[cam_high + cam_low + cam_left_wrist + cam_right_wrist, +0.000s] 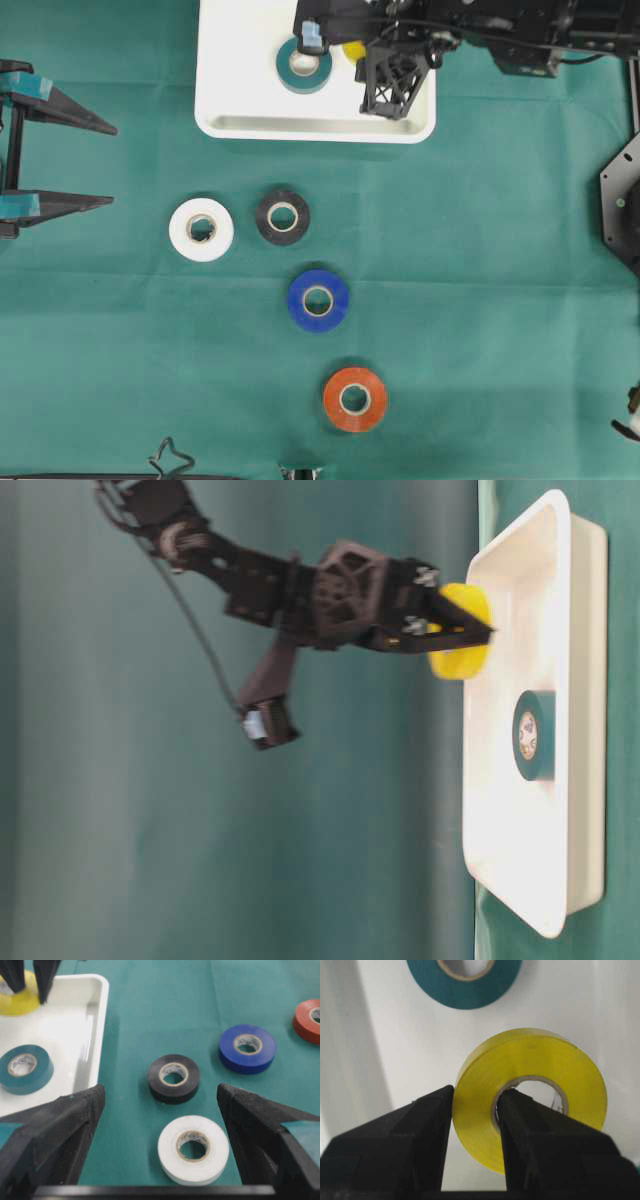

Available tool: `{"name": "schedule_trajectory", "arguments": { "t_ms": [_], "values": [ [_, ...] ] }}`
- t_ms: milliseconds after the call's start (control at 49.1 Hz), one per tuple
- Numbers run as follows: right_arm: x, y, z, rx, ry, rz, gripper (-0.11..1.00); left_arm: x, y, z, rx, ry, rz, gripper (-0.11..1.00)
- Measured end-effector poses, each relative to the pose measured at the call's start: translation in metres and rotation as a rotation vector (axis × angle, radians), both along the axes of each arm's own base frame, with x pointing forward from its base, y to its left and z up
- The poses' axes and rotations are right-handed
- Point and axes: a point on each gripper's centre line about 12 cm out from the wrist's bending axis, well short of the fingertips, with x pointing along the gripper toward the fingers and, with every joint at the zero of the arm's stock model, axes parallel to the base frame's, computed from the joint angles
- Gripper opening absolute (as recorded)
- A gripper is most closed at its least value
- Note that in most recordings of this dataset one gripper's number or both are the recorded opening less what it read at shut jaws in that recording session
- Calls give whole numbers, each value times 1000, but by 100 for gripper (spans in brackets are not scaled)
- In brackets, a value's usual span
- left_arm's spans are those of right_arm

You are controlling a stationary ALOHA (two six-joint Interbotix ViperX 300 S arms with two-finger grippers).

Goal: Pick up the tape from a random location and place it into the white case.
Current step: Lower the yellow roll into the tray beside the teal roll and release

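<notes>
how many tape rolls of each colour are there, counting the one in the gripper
green tape, lying in the white case: 1
yellow tape, held by the right gripper over the case: 1
white tape, on the cloth: 1
black tape, on the cloth: 1
blue tape, on the cloth: 1
orange-red tape, on the cloth: 1
total: 6 rolls

You've got a green cloth (480, 300) covering the table. At its near edge, left of centre, a small bent wire clip (170, 462) pokes into view.
</notes>
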Motion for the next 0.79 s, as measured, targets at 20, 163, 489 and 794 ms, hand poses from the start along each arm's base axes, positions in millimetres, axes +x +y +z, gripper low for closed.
{"name": "schedule_trajectory", "arguments": {
  "t_ms": [20, 163, 489, 794],
  "values": [
    [0, 0, -3, 2, -1, -3, 30, 0, 0, 0, 0, 0, 0, 95],
    [-3, -1, -22, 17, 3, -24, 30, 0, 0, -1, 0, 2, 0, 95],
    [-2, -2, -38, 27, 2, -34, 30, 0, 0, 0, 0, 2, 0, 95],
    [-4, -2, -39, 32, 24, -38, 30, 0, 0, 0, 0, 0, 0, 95]
  ]
}}
